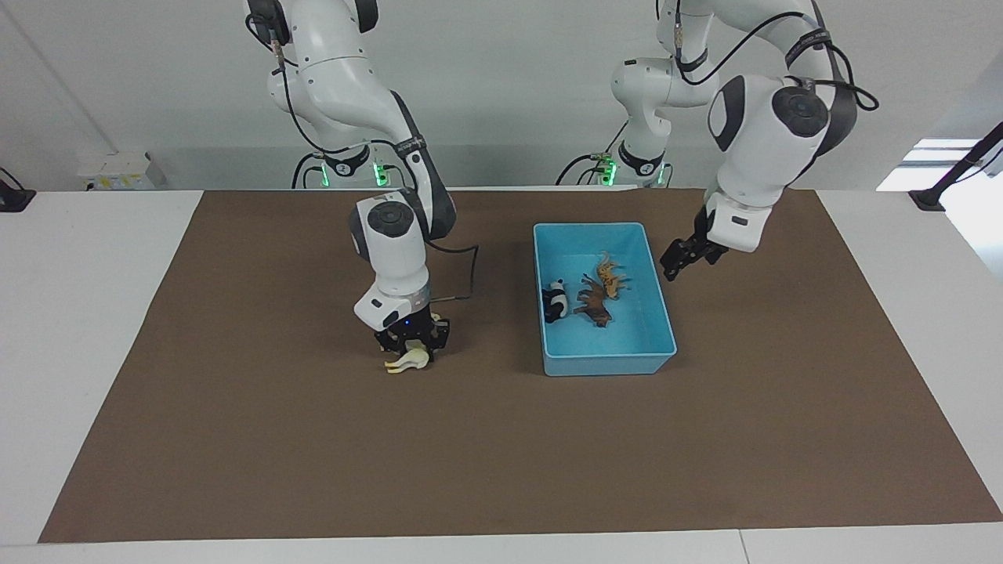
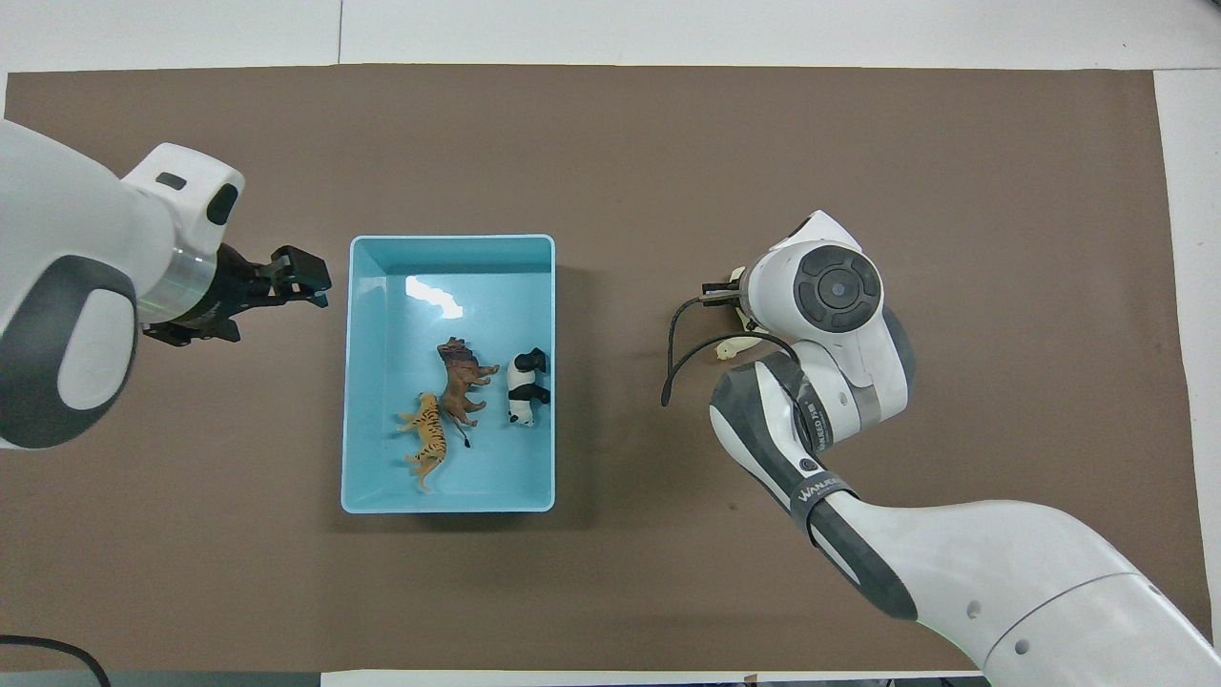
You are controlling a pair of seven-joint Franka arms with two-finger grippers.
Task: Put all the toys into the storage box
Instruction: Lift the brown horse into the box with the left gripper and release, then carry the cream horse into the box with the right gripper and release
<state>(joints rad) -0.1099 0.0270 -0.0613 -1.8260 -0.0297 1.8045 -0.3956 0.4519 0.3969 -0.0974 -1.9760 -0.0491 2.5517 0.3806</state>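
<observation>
While the left pincer [image 1: 680,258] waits beside the light blue plastic storage box [image 1: 658,313], fingers indistinct, the right pincer [image 1: 411,345] is closing on the cream-white plastic horse [image 1: 409,360], directly beneath it near the tabletop [image 1: 235,392].

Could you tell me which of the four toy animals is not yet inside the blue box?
The cream-white horse, under the right gripper on the mat; the others lie in the storage box.

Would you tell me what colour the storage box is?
The storage box is light blue, clearest in the overhead view.
</observation>
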